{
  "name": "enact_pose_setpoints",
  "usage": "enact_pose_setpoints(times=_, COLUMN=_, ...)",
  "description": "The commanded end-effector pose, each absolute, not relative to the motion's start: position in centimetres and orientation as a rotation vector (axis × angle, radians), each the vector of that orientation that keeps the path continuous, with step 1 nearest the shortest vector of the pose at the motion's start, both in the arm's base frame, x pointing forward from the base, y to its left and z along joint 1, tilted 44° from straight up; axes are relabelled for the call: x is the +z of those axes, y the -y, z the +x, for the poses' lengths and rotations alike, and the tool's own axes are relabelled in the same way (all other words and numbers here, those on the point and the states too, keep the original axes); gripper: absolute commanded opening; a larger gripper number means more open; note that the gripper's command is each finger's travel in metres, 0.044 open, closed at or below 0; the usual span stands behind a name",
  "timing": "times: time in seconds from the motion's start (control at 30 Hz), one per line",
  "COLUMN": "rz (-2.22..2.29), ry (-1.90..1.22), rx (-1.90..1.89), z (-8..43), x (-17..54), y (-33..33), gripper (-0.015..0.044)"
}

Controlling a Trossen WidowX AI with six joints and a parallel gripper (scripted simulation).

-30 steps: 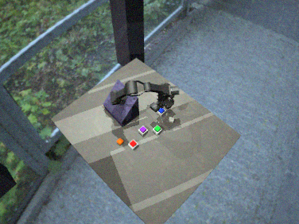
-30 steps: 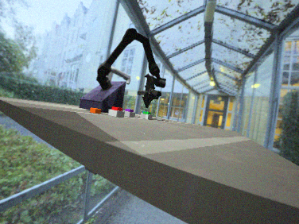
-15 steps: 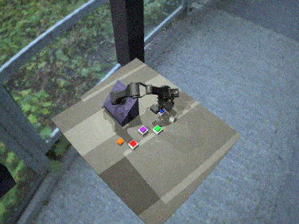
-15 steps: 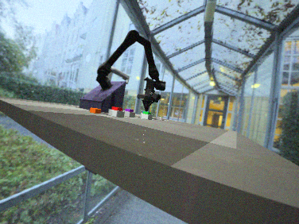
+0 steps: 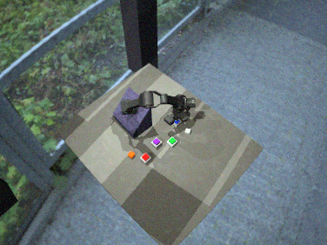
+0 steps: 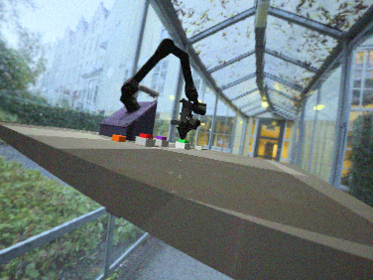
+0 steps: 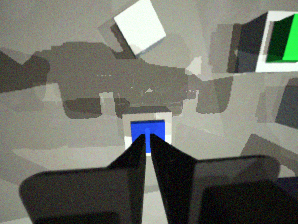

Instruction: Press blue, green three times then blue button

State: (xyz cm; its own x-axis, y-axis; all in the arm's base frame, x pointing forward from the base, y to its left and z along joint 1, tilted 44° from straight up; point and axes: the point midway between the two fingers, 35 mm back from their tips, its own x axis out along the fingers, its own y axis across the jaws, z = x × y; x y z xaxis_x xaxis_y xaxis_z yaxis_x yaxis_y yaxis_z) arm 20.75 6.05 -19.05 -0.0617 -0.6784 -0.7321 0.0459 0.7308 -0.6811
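The blue button (image 5: 176,122) (image 7: 137,130) is a blue cap on a white base. My gripper (image 5: 176,121) (image 6: 183,138) (image 7: 147,138) is shut and empty, pointing down, with its fingertips over the blue cap in the wrist view. I cannot tell whether the tips touch the cap or whether it is pushed down. The green button (image 5: 172,141) (image 6: 183,141) (image 7: 291,42) stands apart from the gripper, at the upper right of the wrist view. In the exterior view it hides the blue button and the lowest part of the fingertips.
A purple button (image 5: 156,142) (image 6: 161,138) stands beside the green one. A red button (image 5: 145,157) (image 6: 146,135) and an orange block (image 5: 131,155) (image 6: 118,138) are farther off. A white block (image 5: 188,130) (image 7: 141,27) lies near the blue button. A dark purple wedge (image 5: 135,122) (image 6: 144,119) stands by the arm's base.
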Motion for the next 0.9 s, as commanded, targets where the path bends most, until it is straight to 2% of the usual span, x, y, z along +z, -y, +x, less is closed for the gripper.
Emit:
enact_pose_setpoints(times=0.0, rz=-0.546, ry=-1.533, rx=-0.64, z=20.7, x=-19.1, y=-5.9, gripper=0.002)
enact_pose_setpoints(times=0.27, rz=-0.537, ry=-1.531, rx=-0.641, z=20.8, x=-18.9, y=-6.2, gripper=0.002)
enact_pose_setpoints(times=0.53, rz=-0.544, ry=-1.533, rx=-0.638, z=21.0, x=-16.4, y=-8.5, gripper=0.002)
enact_pose_setpoints(times=0.67, rz=-0.543, ry=-1.535, rx=-0.636, z=21.3, x=-12.4, y=-12.3, gripper=0.002)
enact_pose_setpoints(times=0.87, rz=-0.542, ry=-1.535, rx=-0.635, z=21.5, x=-12.0, y=-12.4, gripper=0.002)
